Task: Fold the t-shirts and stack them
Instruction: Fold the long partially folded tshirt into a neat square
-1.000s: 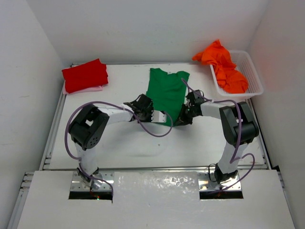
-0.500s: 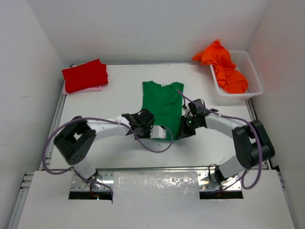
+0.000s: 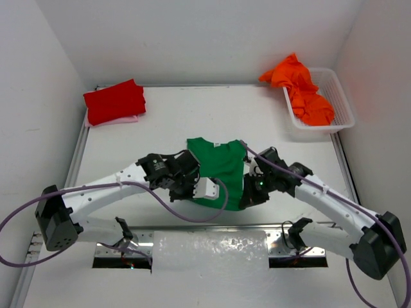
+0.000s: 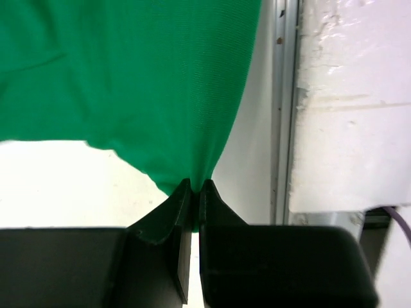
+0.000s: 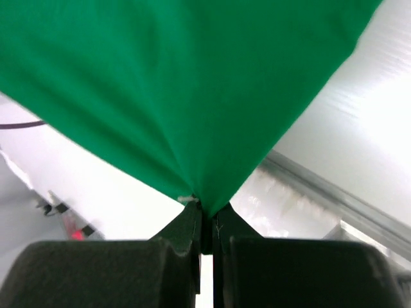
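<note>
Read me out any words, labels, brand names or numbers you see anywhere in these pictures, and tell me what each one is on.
No text can be read in any view.
green t-shirt: plain cloth; a pale speck at its collar may be a tag, too small to read.
red t-shirt, orange t-shirt, basket: no print or label shows.

Plain white walls [image 3: 192, 38] close in a white desk [image 3: 167, 122] on three sides; metal rails [image 3: 76, 160] edge it, under even light.
</note>
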`<act>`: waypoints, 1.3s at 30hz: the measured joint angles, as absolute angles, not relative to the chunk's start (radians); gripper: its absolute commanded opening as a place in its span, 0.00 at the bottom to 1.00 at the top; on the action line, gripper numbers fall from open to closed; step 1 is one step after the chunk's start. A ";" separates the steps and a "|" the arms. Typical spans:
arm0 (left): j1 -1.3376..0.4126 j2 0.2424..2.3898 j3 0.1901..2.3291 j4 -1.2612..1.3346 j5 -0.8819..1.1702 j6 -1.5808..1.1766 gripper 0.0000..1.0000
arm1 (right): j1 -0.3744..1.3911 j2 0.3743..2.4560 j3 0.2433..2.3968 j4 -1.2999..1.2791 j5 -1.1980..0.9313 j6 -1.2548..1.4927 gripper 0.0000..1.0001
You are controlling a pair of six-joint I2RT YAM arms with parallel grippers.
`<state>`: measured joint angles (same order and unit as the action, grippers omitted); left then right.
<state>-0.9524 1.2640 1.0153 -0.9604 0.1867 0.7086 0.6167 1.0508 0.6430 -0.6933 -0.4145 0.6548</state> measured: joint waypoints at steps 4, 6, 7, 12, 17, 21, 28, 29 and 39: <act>-0.868 1.288 1.133 -1.053 0.236 0.712 0.00 | 0.539 1.166 0.847 -0.810 -0.435 0.619 0.00; -0.768 1.347 1.214 -1.084 0.273 0.717 0.00 | 0.467 1.232 0.932 -0.819 -0.454 0.593 0.00; -0.713 1.391 1.267 -1.095 0.295 0.719 0.00 | 0.442 1.262 0.966 -0.823 -0.457 0.581 0.00; -0.521 1.615 1.463 -1.075 0.359 0.705 0.00 | 0.354 1.474 1.156 -0.831 -0.473 0.513 0.00; -0.428 1.812 1.633 -1.065 0.395 0.658 0.00 | 0.282 1.646 1.234 -0.788 -0.491 0.492 0.00; -0.400 1.920 1.740 -1.042 0.420 0.622 0.00 | 0.232 1.718 1.245 -0.743 -0.504 0.498 0.00; -0.399 2.010 1.810 -1.004 0.427 0.584 0.00 | 0.197 1.779 1.266 -0.711 -0.498 0.501 0.00; -0.399 2.021 1.814 -0.994 0.426 0.576 0.00 | 0.193 1.792 1.269 -0.706 -0.496 0.501 0.00; -0.392 2.180 1.868 -0.830 0.290 0.485 0.26 | 0.126 1.954 1.345 -0.664 -0.409 0.550 0.35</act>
<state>-0.3923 2.1796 1.8679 -0.8295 0.2897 0.4854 0.1261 1.9537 1.3449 -0.6643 -0.4088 0.5495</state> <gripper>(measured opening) 0.201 0.311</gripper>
